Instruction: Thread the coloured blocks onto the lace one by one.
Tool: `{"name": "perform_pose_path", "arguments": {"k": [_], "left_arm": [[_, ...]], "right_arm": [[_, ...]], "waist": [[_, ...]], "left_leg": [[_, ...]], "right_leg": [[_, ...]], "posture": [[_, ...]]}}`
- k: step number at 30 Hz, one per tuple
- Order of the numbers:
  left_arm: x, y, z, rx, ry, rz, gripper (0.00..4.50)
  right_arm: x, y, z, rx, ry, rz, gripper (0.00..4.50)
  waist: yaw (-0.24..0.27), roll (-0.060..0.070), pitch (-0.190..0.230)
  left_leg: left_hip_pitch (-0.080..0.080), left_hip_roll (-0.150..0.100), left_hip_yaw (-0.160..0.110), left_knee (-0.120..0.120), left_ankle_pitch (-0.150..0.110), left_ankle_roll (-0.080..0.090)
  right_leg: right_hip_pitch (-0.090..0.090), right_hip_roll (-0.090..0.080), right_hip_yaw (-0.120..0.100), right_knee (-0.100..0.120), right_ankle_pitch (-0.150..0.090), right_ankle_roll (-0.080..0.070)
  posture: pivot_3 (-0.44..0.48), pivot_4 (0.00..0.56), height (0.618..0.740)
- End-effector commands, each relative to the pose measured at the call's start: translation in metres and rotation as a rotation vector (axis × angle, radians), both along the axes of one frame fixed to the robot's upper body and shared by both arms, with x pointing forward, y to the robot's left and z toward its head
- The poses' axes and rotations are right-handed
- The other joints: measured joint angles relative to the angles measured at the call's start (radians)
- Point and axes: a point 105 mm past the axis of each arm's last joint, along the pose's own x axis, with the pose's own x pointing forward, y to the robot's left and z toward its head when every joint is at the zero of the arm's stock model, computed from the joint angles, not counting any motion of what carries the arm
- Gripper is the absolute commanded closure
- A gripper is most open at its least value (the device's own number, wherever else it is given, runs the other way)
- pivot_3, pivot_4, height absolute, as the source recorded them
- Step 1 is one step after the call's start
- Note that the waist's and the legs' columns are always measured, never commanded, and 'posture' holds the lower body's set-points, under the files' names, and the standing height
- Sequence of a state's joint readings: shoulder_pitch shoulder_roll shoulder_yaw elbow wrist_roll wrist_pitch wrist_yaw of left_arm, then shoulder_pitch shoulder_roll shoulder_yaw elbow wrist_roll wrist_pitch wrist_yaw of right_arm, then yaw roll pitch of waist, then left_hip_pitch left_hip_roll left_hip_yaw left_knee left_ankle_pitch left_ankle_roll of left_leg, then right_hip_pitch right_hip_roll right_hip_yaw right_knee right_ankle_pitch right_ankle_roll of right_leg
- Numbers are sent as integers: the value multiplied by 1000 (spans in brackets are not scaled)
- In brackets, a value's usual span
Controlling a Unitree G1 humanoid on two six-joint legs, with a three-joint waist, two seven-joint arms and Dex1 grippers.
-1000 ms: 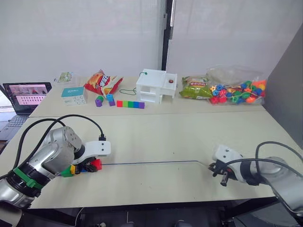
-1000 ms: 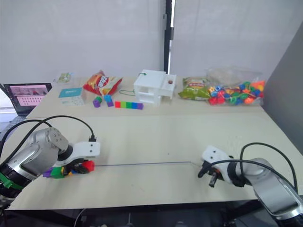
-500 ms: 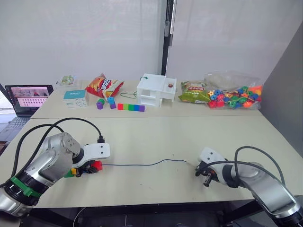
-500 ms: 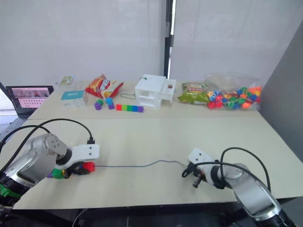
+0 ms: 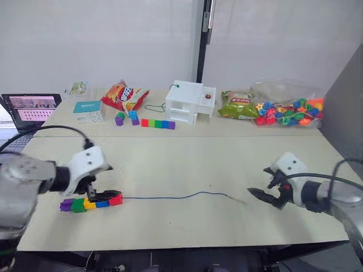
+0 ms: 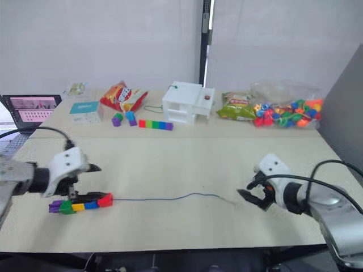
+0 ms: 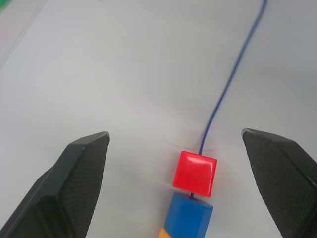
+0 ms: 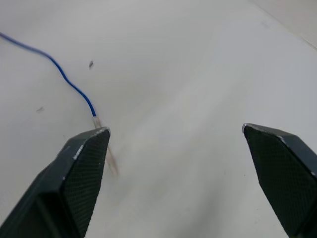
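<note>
Having both our left end effector [image 5: 102,195] and right end effector [image 5: 262,193] wide open and empty, we risk the coloured blocks [image 5: 91,203] sliding off the loose lace [image 5: 176,197] if either end gets snagged near the table's [image 5: 187,158] front edge.

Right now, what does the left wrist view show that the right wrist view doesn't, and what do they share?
Left wrist view: the red block with the blue block behind it, both threaded on the lace, lying between the open fingers of the left gripper.

Right wrist view: the lace's pale stiff tip lying loose near one finger of the open right gripper.

Both: the dark-blue lace on the pale table, with nothing gripped.
</note>
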State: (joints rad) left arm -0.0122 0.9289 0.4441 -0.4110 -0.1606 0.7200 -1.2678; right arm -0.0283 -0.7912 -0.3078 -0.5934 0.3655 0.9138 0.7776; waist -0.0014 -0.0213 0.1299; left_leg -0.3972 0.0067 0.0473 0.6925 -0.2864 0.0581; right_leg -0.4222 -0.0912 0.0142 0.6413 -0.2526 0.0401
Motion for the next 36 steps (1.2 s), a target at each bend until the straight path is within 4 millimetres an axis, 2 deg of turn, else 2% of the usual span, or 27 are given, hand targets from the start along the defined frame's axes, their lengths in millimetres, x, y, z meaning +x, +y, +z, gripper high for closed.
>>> {"name": "perform_pose_path", "arguments": {"k": [1,3,4,6,8,10,12,17,20,29,36], "left_arm": [[-19,31,1,-91,-87,138,0],[-32,48,-4,-117,-161,181,0],[-41,59,-13,-175,-134,252,0],[-52,70,-26,-237,-124,312,0],[-59,78,-39,-242,-137,347,0],[-66,82,-49,-242,-141,375,0],[-72,86,-58,-260,-142,412,0],[-79,91,-75,-255,-138,454,0],[-78,88,-78,-260,-143,449,0],[-67,77,-67,-328,-164,421,0],[-63,81,-72,-287,-152,464,0]], "right_arm": [[-8,-5,5,98,-58,-18,71],[-12,-15,-3,149,-50,-53,71],[-16,-21,-12,182,-38,-73,71],[-20,-31,-24,212,-32,-102,71],[-27,-28,-33,209,-12,-62,71],[-33,-31,-40,229,1,-58,71],[-39,-42,-52,240,30,-92,71],[-52,-56,-71,226,73,-113,71],[-50,-58,-71,235,62,-119,71],[-48,-61,-71,243,50,-133,71],[-49,-62,-71,253,59,-138,71]], "waist": [[-1,-1,2],[4,-2,4],[7,-3,4],[12,-3,5],[15,-1,6],[14,0,7],[13,-2,6],[13,-3,5],[11,-2,5],[9,-2,5],[9,-2,6]], "left_leg": [[0,1,0,1,0,0],[0,0,0,1,0,0],[0,0,0,1,0,-1],[3,0,0,1,0,-1],[9,1,0,0,0,-2],[13,2,-1,-1,0,-2],[15,2,-1,-1,-4,-10],[14,2,0,-3,-4,-11],[14,2,0,-7,-4,-11],[15,3,0,-13,-3,-13],[15,3,0,-14,-3,-13]], "right_leg": [[1,0,0,1,0,0],[1,-2,0,0,0,0],[1,-3,-1,0,0,0],[5,-6,-1,-2,0,0],[12,-14,-2,-7,0,-1],[17,-18,-3,-14,-1,-1],[17,-19,-1,-14,-1,-3],[17,-22,-2,-15,-3,-6],[17,-22,-2,-15,0,-3],[15,-22,-3,-16,-1,-5],[15,-22,-3,-17,-1,-5]], "posture": [[0,150,740],[0,150,740],[0,150,740],[0,150,740],[0,150,740],[0,150,740],[0,150,740],[0,150,740],[0,150,740],[0,150,740],[0,150,740]]}}
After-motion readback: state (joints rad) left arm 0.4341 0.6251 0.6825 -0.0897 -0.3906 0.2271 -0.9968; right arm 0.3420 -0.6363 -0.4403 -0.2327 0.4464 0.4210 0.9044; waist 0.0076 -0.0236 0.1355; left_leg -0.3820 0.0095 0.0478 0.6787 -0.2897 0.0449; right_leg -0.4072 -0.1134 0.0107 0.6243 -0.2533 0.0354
